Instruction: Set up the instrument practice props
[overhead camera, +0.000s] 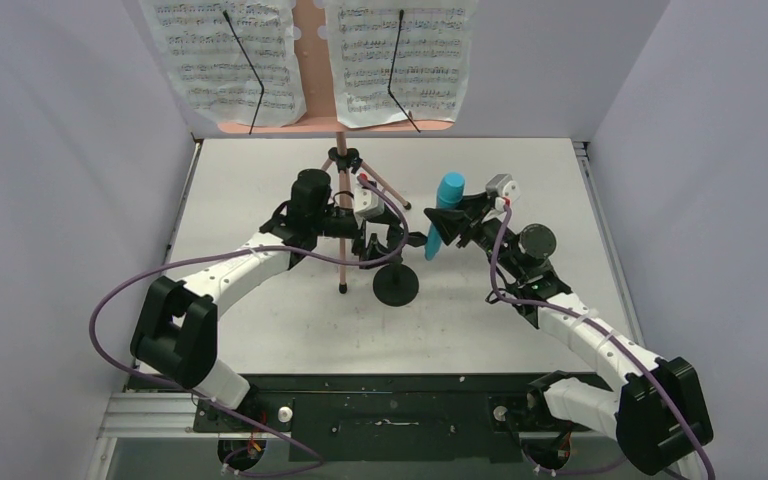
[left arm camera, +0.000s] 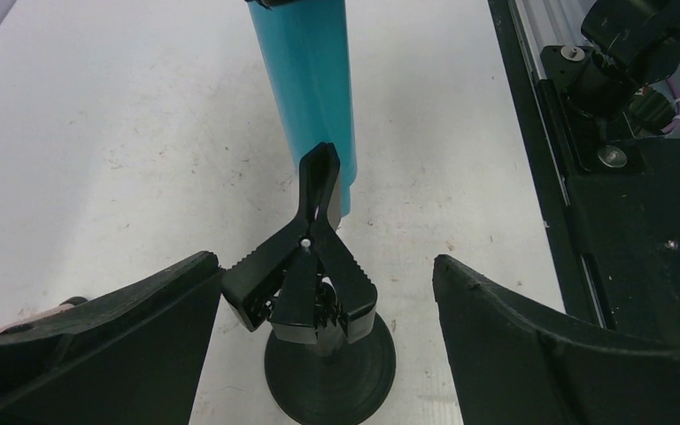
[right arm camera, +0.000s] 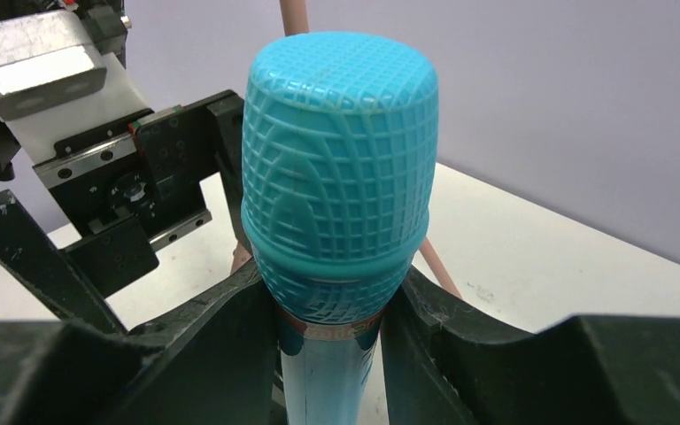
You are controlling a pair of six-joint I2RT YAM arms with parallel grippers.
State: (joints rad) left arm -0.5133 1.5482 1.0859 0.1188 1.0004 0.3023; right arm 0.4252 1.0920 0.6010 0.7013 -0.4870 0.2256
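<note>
Clamping the teal toy microphone (right arm camera: 336, 159) in the right gripper (right arm camera: 332, 332), with jaws closed on the neck just under the grille head, and hanging its lower end over the table (left arm camera: 97, 133) near the mic stand (left arm camera: 329, 372) clip. Straddling that clip with the left gripper (left arm camera: 323, 266), jaws wide open, touching nothing.
</note>
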